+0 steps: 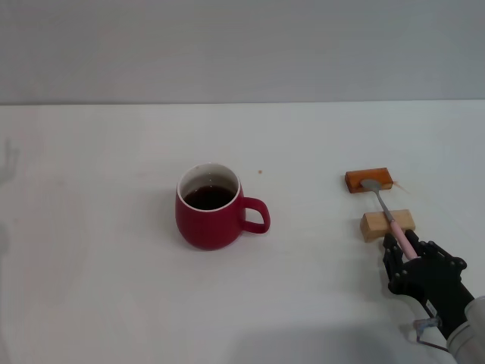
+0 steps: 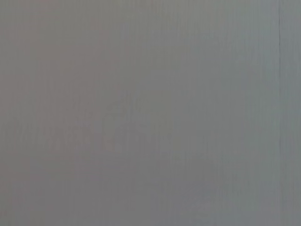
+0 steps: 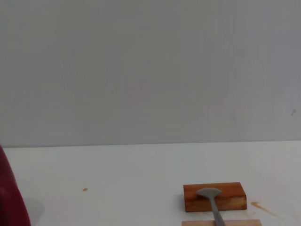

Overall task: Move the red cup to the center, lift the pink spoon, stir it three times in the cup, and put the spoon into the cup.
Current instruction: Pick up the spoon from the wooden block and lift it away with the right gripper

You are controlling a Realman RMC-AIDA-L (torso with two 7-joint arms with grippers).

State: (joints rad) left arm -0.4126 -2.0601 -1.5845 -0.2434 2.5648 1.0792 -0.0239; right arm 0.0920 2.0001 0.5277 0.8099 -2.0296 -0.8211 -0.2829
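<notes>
- The rounded dark red ceramic mug (image 1: 211,216) with the white inner rim sits pretty much mid-tabletop, loop handle pointing to the robot's right, dark liquid inside. In the right wrist view only a sliver of its red side (image 3: 10,197) shows at the edge.
- The slim spoon with grey metal bowl and pale pink handle (image 1: 388,214) lies well off to the right of the mug. Its bowl rests on the orange-brown wooden block (image 1: 368,180), its stem crosses the tan wooden block (image 1: 387,224) nearer the robot.
- The right arm's black tool (image 1: 402,244) is right at the pink handle end, just in front of the tan block, fingers pressed in on the handle so it looks pinched.
- Left tool isn't visible anywhere; its wrist view is plain grey.
- White tabletop (image 1: 98,288) has a tiny brown speck (image 1: 260,171) beyond the mug.
</notes>
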